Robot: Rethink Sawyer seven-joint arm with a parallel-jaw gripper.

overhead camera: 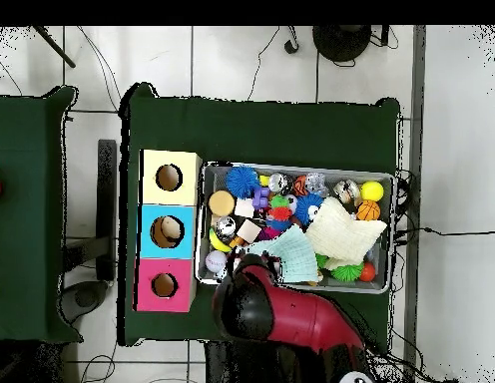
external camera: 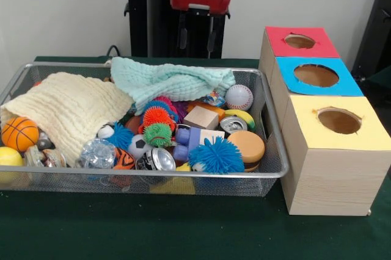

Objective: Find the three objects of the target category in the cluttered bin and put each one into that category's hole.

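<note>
The silver wire-mesh bin sits left of centre, full of toys; it also shows in the overhead view. One see-through dented plastic bottle lies near the bin's front wall, below the cream cloth. A second clear bottle lies further left by a yellow ball. No blue label shows. My gripper hangs open and empty above the bin's far rim, over the mint cloth. In the overhead view the red arm covers it.
Three wooden boxes stand right of the bin, with holes in red, blue and yellow tops. A cream cloth and a mint cloth cover part of the clutter. Silver cans lie among balls and blocks.
</note>
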